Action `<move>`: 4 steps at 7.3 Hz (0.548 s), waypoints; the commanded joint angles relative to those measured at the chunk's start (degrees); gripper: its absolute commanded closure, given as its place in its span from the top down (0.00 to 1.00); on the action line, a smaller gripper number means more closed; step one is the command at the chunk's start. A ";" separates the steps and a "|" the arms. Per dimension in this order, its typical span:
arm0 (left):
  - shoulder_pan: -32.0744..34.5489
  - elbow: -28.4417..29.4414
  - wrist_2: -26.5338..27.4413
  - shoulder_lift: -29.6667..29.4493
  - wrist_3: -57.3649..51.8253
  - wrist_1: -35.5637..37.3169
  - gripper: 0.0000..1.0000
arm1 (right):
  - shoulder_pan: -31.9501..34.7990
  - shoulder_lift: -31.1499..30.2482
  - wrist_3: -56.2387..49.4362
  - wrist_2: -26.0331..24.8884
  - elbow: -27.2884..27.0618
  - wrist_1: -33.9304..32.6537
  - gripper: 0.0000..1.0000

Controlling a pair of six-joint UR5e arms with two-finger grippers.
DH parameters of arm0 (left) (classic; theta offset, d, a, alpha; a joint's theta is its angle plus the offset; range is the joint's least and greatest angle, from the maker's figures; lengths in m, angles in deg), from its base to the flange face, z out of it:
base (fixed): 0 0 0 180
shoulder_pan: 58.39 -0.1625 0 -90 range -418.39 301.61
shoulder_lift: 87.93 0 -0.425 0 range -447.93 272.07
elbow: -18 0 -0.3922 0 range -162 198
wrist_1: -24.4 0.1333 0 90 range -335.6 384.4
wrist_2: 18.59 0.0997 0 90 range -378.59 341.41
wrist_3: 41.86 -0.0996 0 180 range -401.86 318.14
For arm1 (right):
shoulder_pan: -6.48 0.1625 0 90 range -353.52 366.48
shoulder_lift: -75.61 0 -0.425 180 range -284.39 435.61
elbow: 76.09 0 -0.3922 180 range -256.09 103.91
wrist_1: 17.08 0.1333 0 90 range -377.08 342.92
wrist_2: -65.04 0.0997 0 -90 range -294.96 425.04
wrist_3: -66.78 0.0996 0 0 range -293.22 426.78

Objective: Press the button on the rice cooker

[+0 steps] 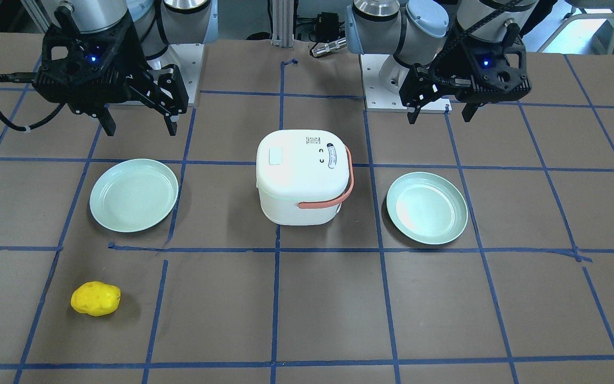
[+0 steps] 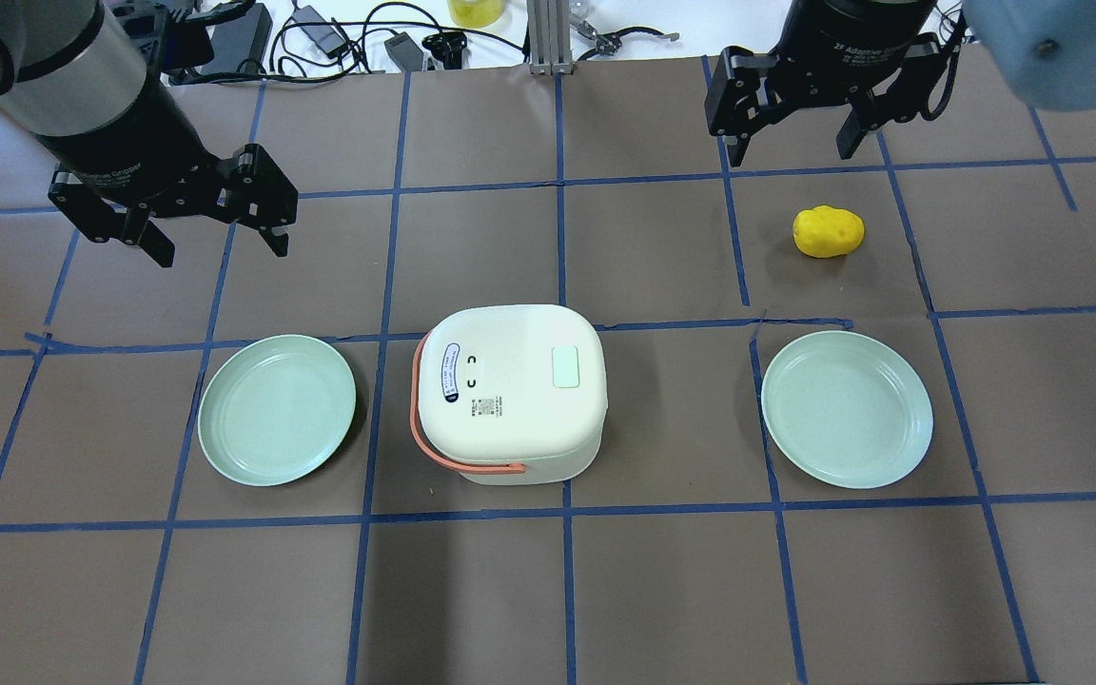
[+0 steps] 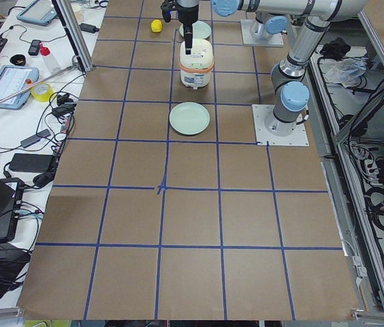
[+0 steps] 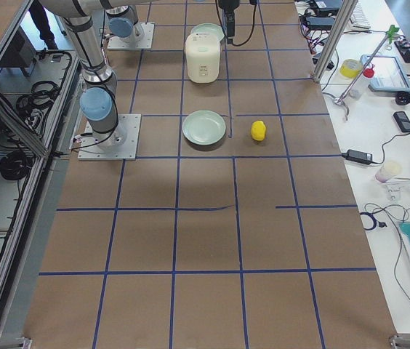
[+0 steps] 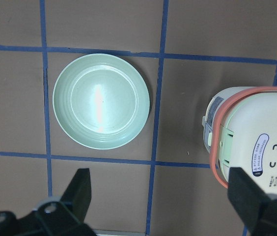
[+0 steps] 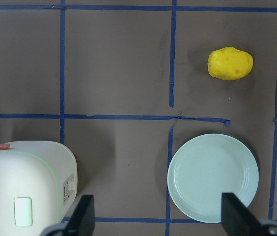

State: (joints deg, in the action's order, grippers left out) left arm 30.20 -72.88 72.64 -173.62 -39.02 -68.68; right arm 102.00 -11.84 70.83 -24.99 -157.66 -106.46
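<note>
The white rice cooker [image 2: 510, 395] with a coral handle stands shut at the table's middle; it also shows in the front view [image 1: 301, 178]. A pale green button [image 2: 565, 366] sits on its lid, also seen in the right wrist view [image 6: 23, 211]. My left gripper [image 2: 220, 249] is open and empty, hovering above the table beyond and to the left of the cooker. My right gripper [image 2: 792, 150] is open and empty, far beyond the cooker on the right. In the left wrist view the cooker [image 5: 256, 142] is at the right edge.
A pale green plate [image 2: 277, 409] lies left of the cooker and another plate [image 2: 848, 409] lies right of it. A yellow potato [image 2: 828, 231] lies beyond the right plate, under the right gripper's side. Blue tape lines grid the brown table.
</note>
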 commanded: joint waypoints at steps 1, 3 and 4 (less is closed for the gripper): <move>0.00 0.00 0.00 0.00 0.06 0.00 1.00 | 0.02 0.00 0.00 -0.06 0.00 0.00 0.95; 0.00 0.00 0.00 0.00 0.07 0.00 1.00 | 0.02 0.00 0.00 -0.06 0.00 0.09 1.00; 0.00 0.00 0.00 0.00 -0.02 0.00 1.00 | -0.07 0.00 0.00 -0.06 0.00 0.09 1.00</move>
State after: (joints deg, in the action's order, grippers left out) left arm 30.20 -72.88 72.64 -173.62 -38.98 -68.68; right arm 102.01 -11.84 70.83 -25.04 -157.66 -106.39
